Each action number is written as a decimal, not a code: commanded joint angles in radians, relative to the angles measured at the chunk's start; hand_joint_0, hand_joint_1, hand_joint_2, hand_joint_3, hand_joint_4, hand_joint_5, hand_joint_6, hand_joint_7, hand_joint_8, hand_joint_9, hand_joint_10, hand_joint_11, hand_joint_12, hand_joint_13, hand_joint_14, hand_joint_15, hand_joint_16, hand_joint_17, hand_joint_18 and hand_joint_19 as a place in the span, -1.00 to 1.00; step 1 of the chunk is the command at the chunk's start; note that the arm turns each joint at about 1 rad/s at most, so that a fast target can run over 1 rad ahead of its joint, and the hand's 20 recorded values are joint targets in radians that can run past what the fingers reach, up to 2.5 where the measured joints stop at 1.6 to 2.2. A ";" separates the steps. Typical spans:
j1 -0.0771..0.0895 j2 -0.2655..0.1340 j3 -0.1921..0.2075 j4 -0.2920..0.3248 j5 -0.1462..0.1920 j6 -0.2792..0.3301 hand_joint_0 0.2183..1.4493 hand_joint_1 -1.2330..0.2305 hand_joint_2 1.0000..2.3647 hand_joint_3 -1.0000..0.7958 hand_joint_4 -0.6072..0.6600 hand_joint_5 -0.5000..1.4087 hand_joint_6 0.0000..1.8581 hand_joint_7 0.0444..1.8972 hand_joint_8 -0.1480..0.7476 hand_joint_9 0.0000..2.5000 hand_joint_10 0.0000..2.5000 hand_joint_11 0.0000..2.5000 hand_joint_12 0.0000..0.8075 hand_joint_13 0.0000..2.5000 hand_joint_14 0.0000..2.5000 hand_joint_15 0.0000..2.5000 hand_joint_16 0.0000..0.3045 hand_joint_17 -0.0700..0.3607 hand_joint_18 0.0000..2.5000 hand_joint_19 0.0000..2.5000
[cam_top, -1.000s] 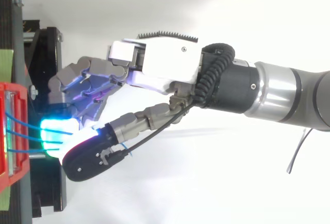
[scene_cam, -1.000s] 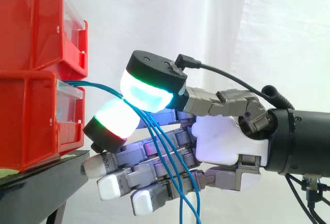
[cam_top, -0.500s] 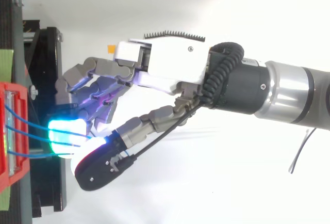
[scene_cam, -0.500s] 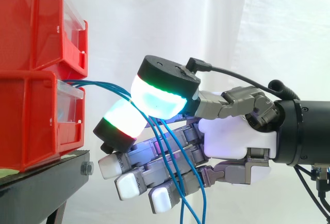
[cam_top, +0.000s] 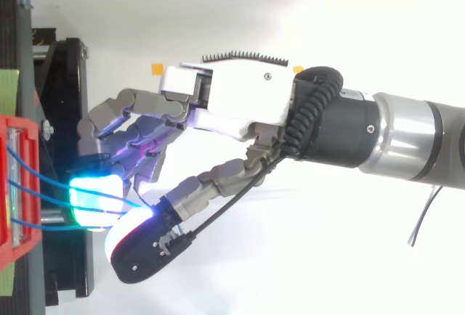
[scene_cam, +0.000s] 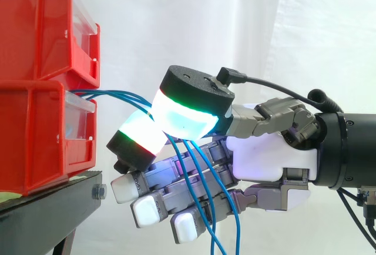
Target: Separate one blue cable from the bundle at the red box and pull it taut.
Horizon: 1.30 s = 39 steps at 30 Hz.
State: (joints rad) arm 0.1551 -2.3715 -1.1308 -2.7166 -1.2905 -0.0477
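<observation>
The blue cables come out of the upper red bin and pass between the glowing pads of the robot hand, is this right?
No: the side view shows the blue cables leaving the lower red bin, then passing between the glowing pads of the robot hand.

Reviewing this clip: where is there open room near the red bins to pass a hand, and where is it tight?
Free: above the hand, right of the upper red bin, before the white curtain. Crowded: between the lower red bin and the hand, where the pinched blue cables cross and hang down.
</observation>
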 commanded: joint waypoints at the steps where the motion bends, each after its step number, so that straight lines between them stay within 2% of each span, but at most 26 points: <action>1: 0.001 0.000 0.000 0.000 0.004 0.000 -0.29 -0.67 -1.00 -0.44 0.47 -0.69 -0.04 0.17 0.22 -0.38 -0.99 -0.44 -0.01 -0.30 -0.99 -0.58 -0.65 -0.12 -0.20 -0.53; 6: 0.003 0.000 0.002 0.000 0.004 0.009 -0.38 -0.79 -1.00 -0.44 0.46 -0.70 -0.04 0.19 0.23 -0.37 -0.99 -0.40 0.00 -0.29 -0.99 -0.56 -0.64 -0.11 -0.19 -0.53; 11: 0.004 0.000 0.002 -0.002 0.008 0.017 -0.51 -0.81 -1.00 -0.44 0.48 -0.71 -0.04 0.18 0.25 -0.36 -0.99 -0.38 0.02 -0.29 -0.99 -0.56 -0.63 -0.08 -0.17 -0.53; 13: 0.003 0.000 0.003 -0.003 0.008 0.017 -0.55 -0.74 -1.00 -0.44 0.48 -0.70 -0.04 0.15 0.26 -0.35 -0.99 -0.39 0.04 -0.28 -0.99 -0.56 -0.62 -0.07 -0.16 -0.54; 17: 0.004 0.000 0.010 -0.012 0.008 0.017 -0.50 -0.64 -1.00 -0.44 0.48 -0.69 -0.06 0.18 0.28 -0.31 -0.99 -0.40 0.03 -0.28 -0.99 -0.56 -0.63 -0.09 -0.17 -0.52; 20: 0.004 0.000 0.010 -0.017 0.008 0.017 -0.44 -0.49 -1.00 -0.44 0.48 -0.68 -0.06 0.19 0.28 -0.27 -0.99 -0.41 0.01 -0.28 -0.99 -0.57 -0.64 -0.10 -0.17 -0.51; 22: 0.004 0.000 0.010 -0.017 0.008 0.019 -0.41 -0.32 -1.00 -0.44 0.47 -0.67 -0.07 0.20 0.28 -0.25 -0.99 -0.41 0.01 -0.27 -0.99 -0.56 -0.64 -0.11 -0.17 -0.50; 24: 0.006 0.000 0.010 -0.017 0.008 0.017 -0.37 -0.27 -1.00 -0.44 0.47 -0.67 -0.07 0.21 0.27 -0.24 -0.99 -0.41 0.00 -0.27 -0.99 -0.56 -0.65 -0.11 -0.18 -0.50; 30: 0.006 0.000 0.010 -0.017 0.008 0.017 -0.20 -0.55 -1.00 -0.44 0.46 -0.67 -0.07 0.29 0.30 -0.23 -0.99 -0.39 0.00 -0.27 -0.99 -0.56 -0.65 -0.11 -0.17 -0.49; 34: 0.006 0.000 0.010 -0.017 0.008 0.017 -0.10 -0.64 -1.00 -0.44 0.47 -0.67 -0.06 0.28 0.28 -0.23 -0.99 -0.38 0.00 -0.25 -0.99 -0.54 -0.65 -0.11 -0.15 -0.49; 39: 0.006 -0.002 0.010 -0.017 0.008 0.014 -0.07 -0.70 -1.00 -0.44 0.46 -0.67 -0.06 0.30 0.27 -0.22 -0.99 -0.37 0.00 -0.24 -0.98 -0.55 -0.65 -0.11 -0.14 -0.50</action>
State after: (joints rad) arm 0.1611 -2.3716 -1.1212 -2.7335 -1.2824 -0.0315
